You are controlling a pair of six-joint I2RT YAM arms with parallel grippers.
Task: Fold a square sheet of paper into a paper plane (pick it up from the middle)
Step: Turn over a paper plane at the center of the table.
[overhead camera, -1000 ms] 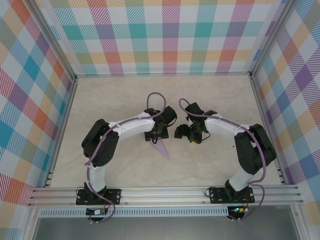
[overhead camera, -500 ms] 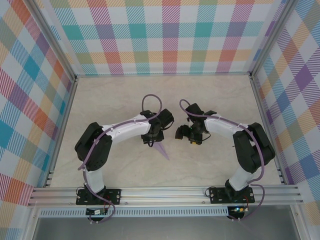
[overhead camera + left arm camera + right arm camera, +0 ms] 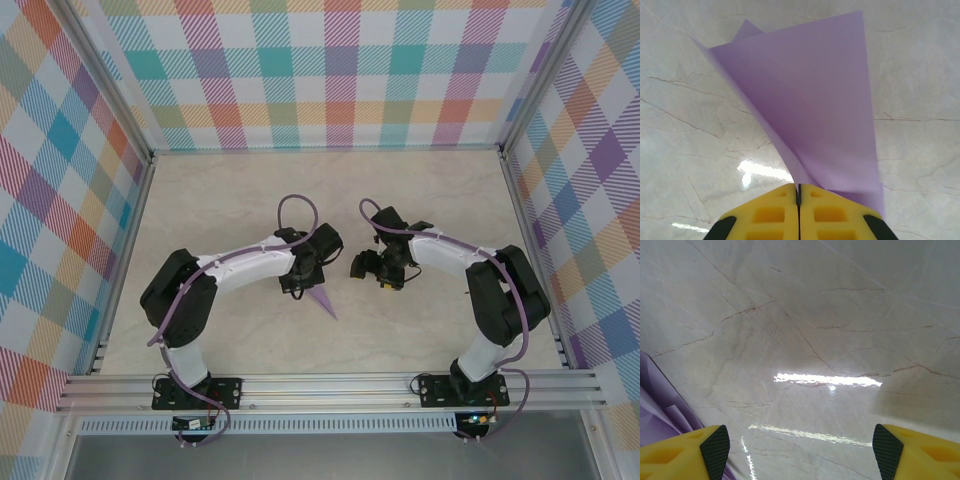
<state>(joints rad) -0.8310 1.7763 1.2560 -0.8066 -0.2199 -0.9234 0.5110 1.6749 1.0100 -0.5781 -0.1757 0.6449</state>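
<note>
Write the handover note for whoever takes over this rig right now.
Left gripper: shut on the paper plane.
Right gripper: open, holding nothing, just right of the plane, over the table.
Done: the sheet is already folded into a pointed, layered dart, mid-table.
Left: probably check the creases, finish any remaining folds, then release. I cannot tell whether the plane is lifted off the table.
</note>
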